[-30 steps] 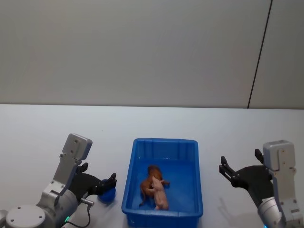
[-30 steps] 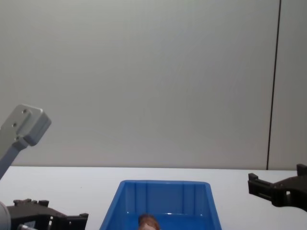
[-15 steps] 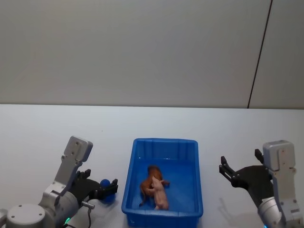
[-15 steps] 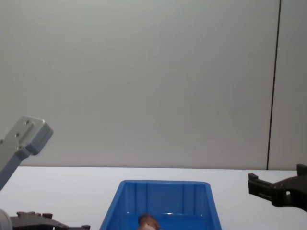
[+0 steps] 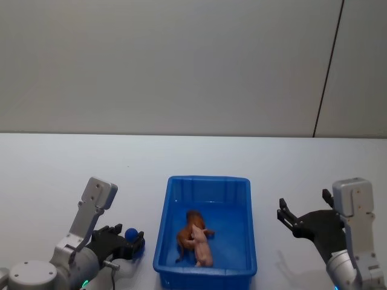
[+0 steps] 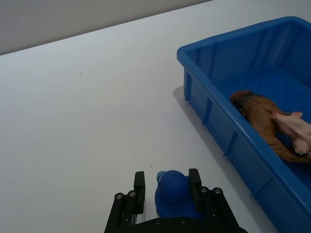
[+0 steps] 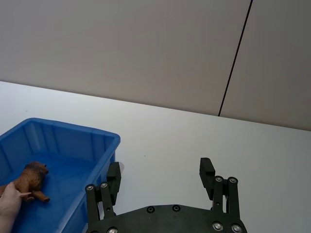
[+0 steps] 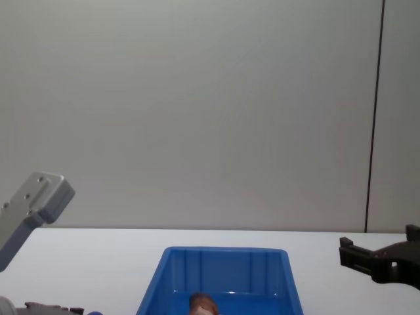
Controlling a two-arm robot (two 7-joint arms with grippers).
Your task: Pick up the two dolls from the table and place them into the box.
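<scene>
The blue box [image 5: 208, 180] stands on the white table [image 5: 60, 169] in front of me. Both dolls lie inside it, touching: the reddish-brown one [image 5: 186, 231] and the pale pink one [image 5: 203, 251]. In the left wrist view they are the brown doll [image 6: 260, 114] and the pink doll [image 6: 294, 130] in the box [image 6: 214, 46]. My left gripper [image 5: 133, 240] sits low on the table left of the box, closing around a small blue rounded object [image 6: 172, 190]. My right gripper [image 5: 302, 208] hovers right of the box, open and holding nothing.
Bare white tabletop stretches left, right and behind the box. A grey wall with a dark vertical seam [image 5: 326, 66] rises behind the table. The box's near rim [image 5: 205, 275] lies close to my body.
My left arm has moved lower, its gripper closing around the small blue object. The right arm, box and dolls have not moved.
</scene>
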